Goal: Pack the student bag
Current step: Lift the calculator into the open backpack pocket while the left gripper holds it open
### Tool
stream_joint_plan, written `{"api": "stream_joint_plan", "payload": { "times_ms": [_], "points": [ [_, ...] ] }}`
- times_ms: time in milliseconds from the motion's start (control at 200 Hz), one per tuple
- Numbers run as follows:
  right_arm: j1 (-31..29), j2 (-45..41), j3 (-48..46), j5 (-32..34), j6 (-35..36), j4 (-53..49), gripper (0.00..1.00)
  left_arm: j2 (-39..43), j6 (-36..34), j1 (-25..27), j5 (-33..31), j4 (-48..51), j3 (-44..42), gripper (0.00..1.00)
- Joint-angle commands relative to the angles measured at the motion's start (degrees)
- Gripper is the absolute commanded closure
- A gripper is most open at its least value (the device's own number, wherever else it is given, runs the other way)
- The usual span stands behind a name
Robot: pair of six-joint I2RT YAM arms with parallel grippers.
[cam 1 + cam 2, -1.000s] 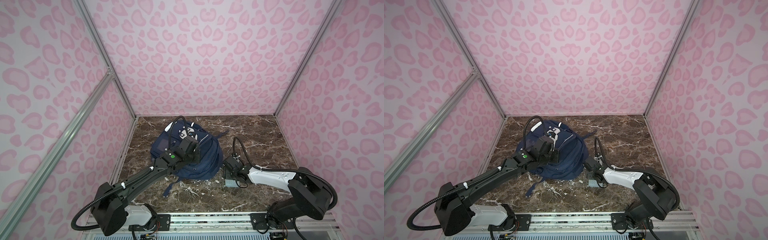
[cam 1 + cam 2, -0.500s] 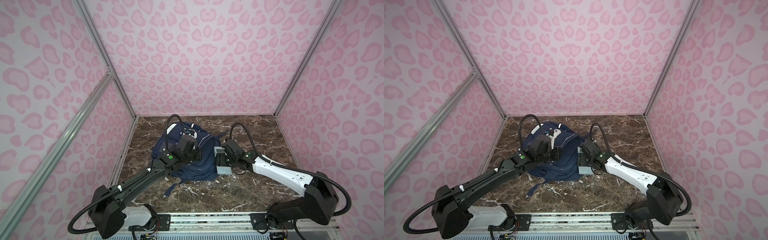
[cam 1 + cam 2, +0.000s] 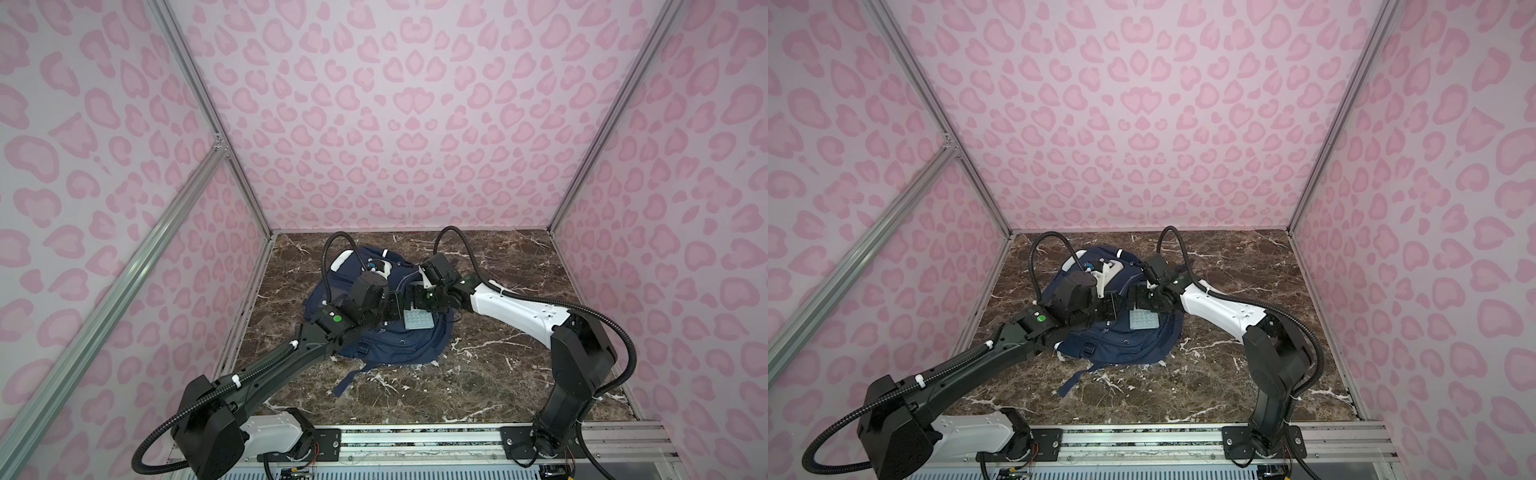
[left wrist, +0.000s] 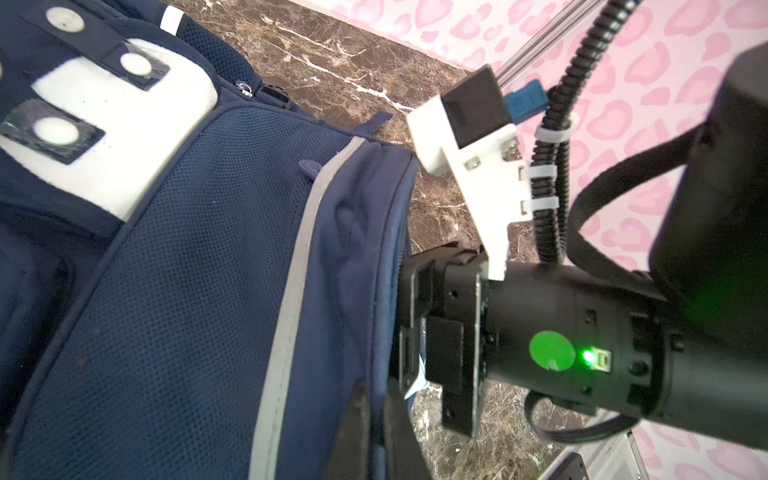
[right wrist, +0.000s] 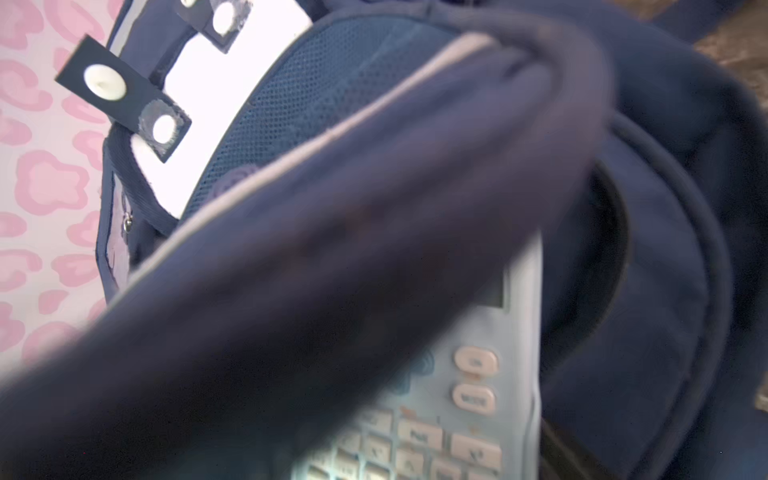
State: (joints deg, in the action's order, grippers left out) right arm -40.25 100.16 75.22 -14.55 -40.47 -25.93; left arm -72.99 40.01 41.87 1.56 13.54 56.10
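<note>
The left pincer [image 4: 374, 432] pinches the student bag [image 3: 399, 353] flap up, the calculator [image 3: 418, 320] sits partly under it, the right pincer [image 3: 411, 301] grip is unclear, and next comes sliding it fully inside.

Overhead pair — wrist closeups (student bag [image 4: 187, 291])

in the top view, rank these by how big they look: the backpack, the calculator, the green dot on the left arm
1. student bag
2. calculator, only partly showing
3. green dot, smallest even though it sits nearer the camera
</note>
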Motion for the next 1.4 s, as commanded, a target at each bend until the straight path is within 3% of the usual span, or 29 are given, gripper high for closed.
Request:
{"api": "stream_joint_plan", "payload": {
  "times_ms": [0,120,260,435,605,785,865,970,1045,1160,1290,1400],
  "points": [
    [-0.24,-2.6,-4.07,-4.75,-1.27,5.31,0.17,-0.46,0.58,0.13,2.13,-4.86,0.0,0.97],
    [-0.58,-5.87,-10.89,-6.16,-3.49,10.33,0.4,-0.49,0.35,0.12,2.26,-4.77,0.58,0.97],
    [-1.06,-5.59,-12.91,-6.42,-4.35,15.25,0.53,-0.22,0.4,0.1,2.71,-4.45,0.99,0.97],
    [-1.41,-1.38,-8.18,-4.23,-2.07,19.03,0.56,0.09,0.99,0.12,3.32,-4.19,0.53,0.97],
    [-2.64,2.31,-4.17,-5.68,-4.18,24.18,0.58,0.57,1.21,0.11,2.32,-3.57,0.15,0.97],
    [-4.83,2.75,-9.89,-1.19,-10.64,37.16,0.58,0.33,1.12,0.1,1.02,-3.64,0.32,0.97],
    [-6.36,3.38,-9.66,0.83,-9.73,36.57,0.56,-0.38,1.04,0.14,0.86,-3.74,0.35,0.97],
    [-6.28,1.14,-12.39,1.81,-8.65,37.87,0.46,-0.07,1.18,0.12,-0.71,-4.18,-0.68,0.97],
    [-5.31,-1.46,-14.46,2.11,-7.55,36.96,0.44,0.13,1.08,0.06,-1.56,-4.27,-1.32,0.97],
    [-4.23,-3.48,-16.55,0.56,-6.75,35.97,0.46,-0.39,1.52,0.04,-0.41,-5.16,-1.93,0.97],
    [-3.46,-5.73,-19.59,1.7,-7.02,36.73,0.57,-0.83,1.61,0.02,-0.41,-5.48,-2.31,0.97],
    [-2.39,-10.34,-23.01,4.14,-6.91,35.51,0.57,-2.32,1.39,0.01,-0.19,-5.01,-2.39,0.97]
  ]
}}
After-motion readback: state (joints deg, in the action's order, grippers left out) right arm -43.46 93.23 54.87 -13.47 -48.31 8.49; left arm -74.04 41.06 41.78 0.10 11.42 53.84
